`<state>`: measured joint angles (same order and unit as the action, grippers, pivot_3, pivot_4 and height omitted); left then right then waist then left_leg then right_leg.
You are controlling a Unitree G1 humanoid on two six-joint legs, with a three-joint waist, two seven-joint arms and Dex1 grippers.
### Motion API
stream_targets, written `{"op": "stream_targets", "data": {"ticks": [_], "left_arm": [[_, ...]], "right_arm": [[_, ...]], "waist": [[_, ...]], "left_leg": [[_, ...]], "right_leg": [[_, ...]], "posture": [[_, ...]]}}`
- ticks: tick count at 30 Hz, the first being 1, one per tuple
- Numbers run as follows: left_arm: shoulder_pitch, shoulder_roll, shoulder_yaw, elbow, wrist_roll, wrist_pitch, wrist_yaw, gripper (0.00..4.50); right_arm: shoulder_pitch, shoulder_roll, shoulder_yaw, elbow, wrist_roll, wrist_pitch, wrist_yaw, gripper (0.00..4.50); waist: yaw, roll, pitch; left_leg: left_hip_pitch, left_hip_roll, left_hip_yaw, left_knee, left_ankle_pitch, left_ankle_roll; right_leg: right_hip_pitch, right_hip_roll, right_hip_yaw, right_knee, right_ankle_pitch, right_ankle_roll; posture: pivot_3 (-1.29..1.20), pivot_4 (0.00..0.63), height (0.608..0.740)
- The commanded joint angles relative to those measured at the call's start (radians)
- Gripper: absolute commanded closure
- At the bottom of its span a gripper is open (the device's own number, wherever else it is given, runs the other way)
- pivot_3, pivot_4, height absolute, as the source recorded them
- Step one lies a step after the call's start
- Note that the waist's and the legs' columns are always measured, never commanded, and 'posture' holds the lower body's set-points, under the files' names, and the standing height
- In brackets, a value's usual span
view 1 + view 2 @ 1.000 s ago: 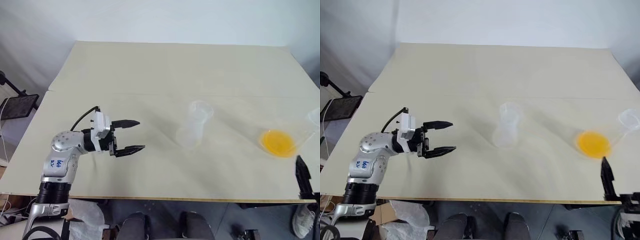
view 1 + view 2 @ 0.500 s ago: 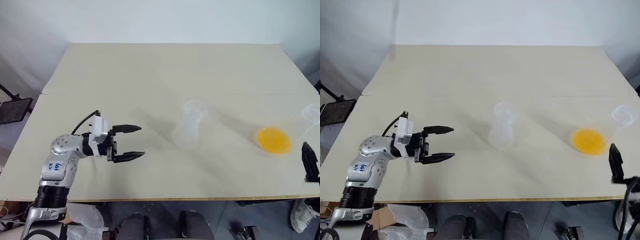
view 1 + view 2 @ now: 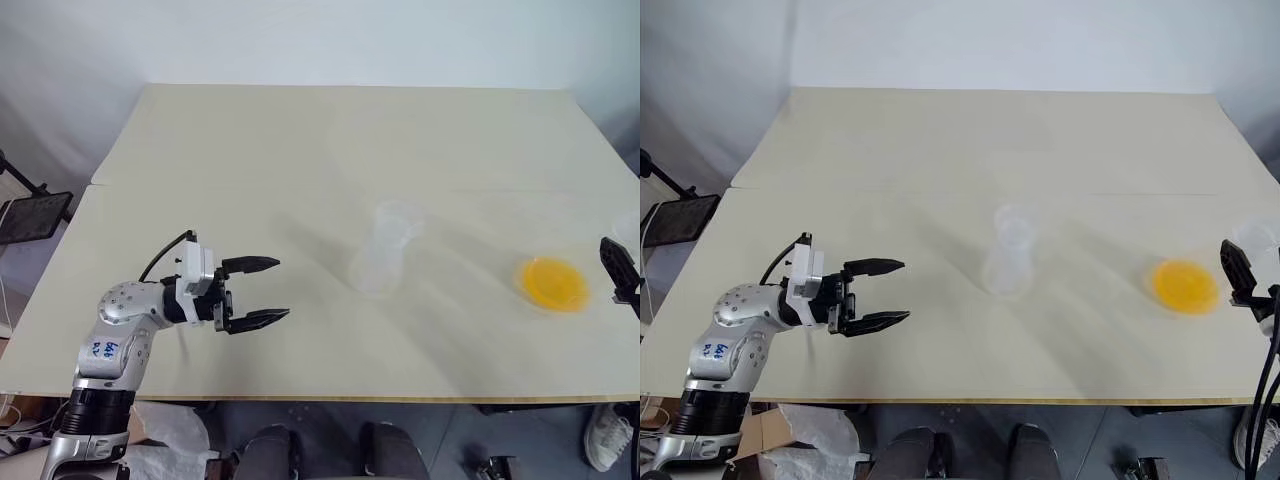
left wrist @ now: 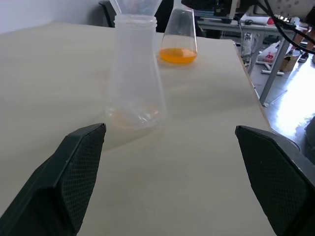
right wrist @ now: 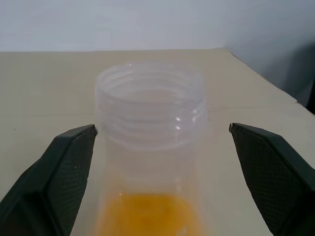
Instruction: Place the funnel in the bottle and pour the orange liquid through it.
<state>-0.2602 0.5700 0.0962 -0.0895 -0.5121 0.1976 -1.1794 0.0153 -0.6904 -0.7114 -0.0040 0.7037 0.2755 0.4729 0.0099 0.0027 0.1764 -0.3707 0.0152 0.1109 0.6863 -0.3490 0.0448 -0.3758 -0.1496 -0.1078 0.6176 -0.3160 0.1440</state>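
Beige table [image 3: 300,180]; blue scrawl on left arm [image 3: 103,349], unreadable.

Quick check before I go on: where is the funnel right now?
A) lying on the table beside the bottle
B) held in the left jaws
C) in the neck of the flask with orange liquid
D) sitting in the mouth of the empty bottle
D: the left wrist view shows the funnel seated in the mouth of the empty bottle at mid-table, while the left gripper stands open and empty.

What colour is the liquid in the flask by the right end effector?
Translucent orange liquid, pooled at the flask's base; clearest in the right wrist view.
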Motion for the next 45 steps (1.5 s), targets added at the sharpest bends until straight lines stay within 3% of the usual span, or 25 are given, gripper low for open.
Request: {"op": "stream_targets", "data": {"ticks": [1, 8, 11, 15, 16, 25, 33, 38, 45], "left_arm": [[0.000, 0.012, 0.016, -0.041, -0.027, 0.002, 0.005, 0.03], [-0.013, 0.016, 0.018, -0.037, -0.025, 0.002, 0.006, 0.03], [-0.016, 0.013, 0.016, -0.038, -0.022, 0.000, 0.008, 0.00], [-0.021, 0.012, 0.014, -0.035, -0.020, -0.003, 0.008, 0.00], [-0.023, 0.012, 0.014, -0.033, -0.019, -0.003, 0.008, 0.00], [-0.046, -0.008, 0.011, -0.030, -0.027, 0.010, 0.036, 0.00], [-0.085, -0.048, -0.017, -0.013, -0.016, 0.013, 0.054, 0.00], [-0.108, -0.070, -0.038, -0.010, -0.017, 0.013, 0.055, 0.00], [-0.122, -0.098, -0.054, -0.018, -0.017, 0.016, 0.064, 0.00]], "right_arm": [[-0.040, -0.044, 0.007, 0.038, -0.012, 0.007, 0.057, 0.00], [-0.120, -0.081, 0.022, 0.144, -0.049, -0.018, 0.132, 0.00], [-0.151, -0.088, 0.023, 0.182, -0.066, -0.037, 0.166, 0.58], [-0.171, -0.087, 0.029, 0.205, -0.077, -0.042, 0.206, 1.92], [-0.175, -0.084, 0.029, 0.205, -0.078, -0.044, 0.215, 2.04], [-0.233, -0.023, 0.079, 0.032, -0.034, -0.044, 0.253, 2.04], [-0.377, -0.091, 0.370, -0.190, -0.185, 0.146, 0.135, 2.04], [-0.448, -0.094, 0.517, -0.189, -0.387, 0.002, 0.131, 2.04], [-0.520, -0.074, 0.599, -0.146, -0.552, -0.173, 0.125, 2.04]], "waist": [[0.002, 0.000, 0.000], [0.002, 0.000, 0.000], [0.002, 0.000, 0.000], [0.002, 0.000, 0.000], [0.002, 0.000, 0.000], [-0.008, 0.000, 0.000], [-0.012, 0.001, 0.000], [-0.006, 0.000, 0.000], [-0.011, 0.000, 0.001]], "left_leg": [[0.000, 0.000, 0.000, 0.000, 0.000, 0.000], [0.000, 0.000, 0.001, 0.000, 0.000, 0.000], [0.000, 0.000, 0.001, 0.000, 0.000, 0.000], [0.000, 0.000, 0.001, 0.000, 0.000, 0.000], [0.000, 0.000, 0.001, 0.000, 0.000, 0.000], [0.000, 0.000, 0.001, 0.000, 0.000, 0.000], [-0.001, 0.001, 0.001, -0.001, 0.000, -0.001], [-0.003, -0.001, 0.000, -0.001, 0.000, -0.001], [-0.004, 0.000, -0.001, -0.001, 0.000, -0.001]], "right_leg": [[0.000, 0.000, 0.000, 0.000, 0.000, 0.000], [0.000, 0.000, 0.000, -0.001, 0.000, 0.000], [0.000, 0.000, 0.000, -0.001, 0.000, 0.000], [0.000, 0.000, 0.000, -0.001, 0.000, 0.000], [0.000, 0.000, 0.000, -0.001, 0.000, 0.000], [0.000, 0.000, 0.000, -0.002, 0.000, 0.000], [-0.001, 0.000, -0.001, -0.002, 0.000, 0.000], [-0.001, 0.000, -0.002, -0.004, 0.001, 0.001], [-0.001, 0.000, -0.005, -0.006, 0.001, 0.002]], "posture": [[0.00, 0.150, 0.740], [0.00, 0.150, 0.740], [0.00, 0.150, 0.740], [0.00, 0.150, 0.740], [0.00, 0.150, 0.740], [0.00, 0.150, 0.740], [0.00, 0.150, 0.740], [0.00, 0.150, 0.740], [0.00, 0.150, 0.740]]}}
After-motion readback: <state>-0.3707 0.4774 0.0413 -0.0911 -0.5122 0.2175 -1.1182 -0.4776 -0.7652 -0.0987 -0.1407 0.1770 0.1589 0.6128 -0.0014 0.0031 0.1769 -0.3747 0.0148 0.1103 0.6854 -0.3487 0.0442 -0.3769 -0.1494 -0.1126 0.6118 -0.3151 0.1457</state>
